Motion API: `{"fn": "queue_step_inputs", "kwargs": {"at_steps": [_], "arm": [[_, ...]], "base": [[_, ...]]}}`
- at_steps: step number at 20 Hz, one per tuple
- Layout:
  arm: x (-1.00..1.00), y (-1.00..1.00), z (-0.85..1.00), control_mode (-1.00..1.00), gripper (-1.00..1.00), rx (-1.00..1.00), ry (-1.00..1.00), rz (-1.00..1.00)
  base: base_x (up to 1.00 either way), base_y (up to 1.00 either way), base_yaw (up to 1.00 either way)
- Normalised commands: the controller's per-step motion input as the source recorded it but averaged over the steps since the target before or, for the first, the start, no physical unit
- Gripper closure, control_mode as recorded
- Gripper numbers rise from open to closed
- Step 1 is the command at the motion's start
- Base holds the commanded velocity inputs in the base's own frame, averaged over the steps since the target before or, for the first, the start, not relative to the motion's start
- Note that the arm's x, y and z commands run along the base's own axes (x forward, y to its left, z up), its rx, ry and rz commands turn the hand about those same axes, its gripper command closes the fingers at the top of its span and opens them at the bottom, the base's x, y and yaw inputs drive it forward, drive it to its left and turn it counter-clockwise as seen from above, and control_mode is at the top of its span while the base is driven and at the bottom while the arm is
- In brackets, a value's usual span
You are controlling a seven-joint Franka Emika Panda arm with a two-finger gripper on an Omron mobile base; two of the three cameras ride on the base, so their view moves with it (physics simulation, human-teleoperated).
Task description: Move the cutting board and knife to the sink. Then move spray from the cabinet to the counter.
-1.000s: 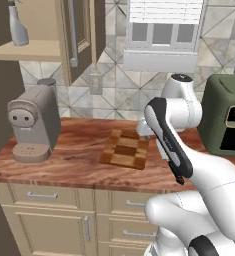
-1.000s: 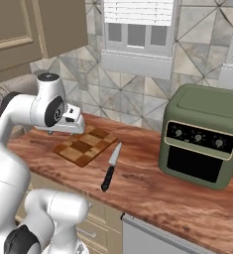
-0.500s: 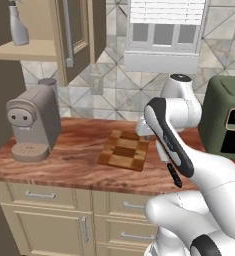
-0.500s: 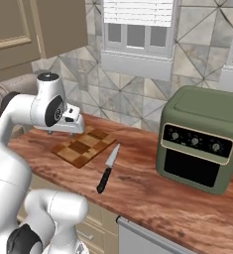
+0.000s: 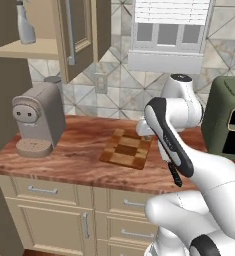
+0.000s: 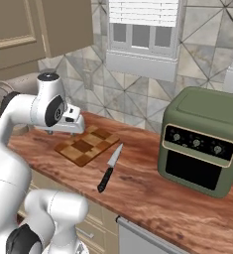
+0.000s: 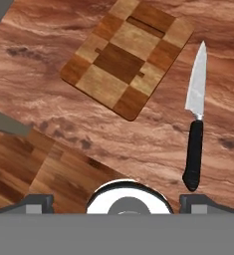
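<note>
Found the gripper (image 7: 117,200) spread to its widest and holding nothing, poised above the counter (image 5: 74,157) with the fingertips (image 7: 39,201) well clear of the wood. Looked straight down from there onto the cutting board (image 7: 126,60), lying flat about midway between the counter's front and back edges. Noted the knife (image 6: 109,168) just beside the board but apart from it, on the side toward the toaster oven (image 6: 200,144), with the black handle toward the front edge and the blade pointing at the back wall. Spotted the spray (image 5: 25,25) upright on the shelf of the open cabinet (image 5: 46,47), above the coffee machine (image 5: 39,120) at the counter's left end.

Compared with a second ago, saw almost no change: jaws as wide as before, arm in much the same pose. Put the slight shift of both base pictures down to the base creeping, not to anything moving on the counter. Judged neither board nor knife to have been touched yet, so the first step remained to do, with a descent onto one of them the likely next move.
</note>
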Motion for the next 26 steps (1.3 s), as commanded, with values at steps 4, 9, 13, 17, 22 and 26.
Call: {"fn": "queue_step_inputs", "kwargs": {"at_steps": [4, 9, 13, 17, 22, 26], "arm": [[0.0, 0.0, 0.0, 1.0, -1.0, 0.0, 0.0, 0.0], [0.68, -0.04, -0.02, -1.0, -1.0, 0.03, 0.03, 0.19], [0.97, -0.11, -0.21, -1.0, -1.0, 0.07, 0.02, 0.14], [0.9, 0.0, -0.29, -1.0, -1.0, 0.01, 0.04, 0.05], [0.7, 0.0, -0.19, -1.0, -1.0, 0.0, 0.04, 0.0], [0.51, 0.03, -0.02, -1.0, -1.0, 0.0, 0.19, -0.04]], "base": [[0.43, -0.03, 0.27], [0.12, 0.0, 0.05], [0.0, 0.0, 0.0], [0.0, 0.0, 0.0], [0.0, 0.0, 0.0], [0.0, 0.0, 0.0]]}}
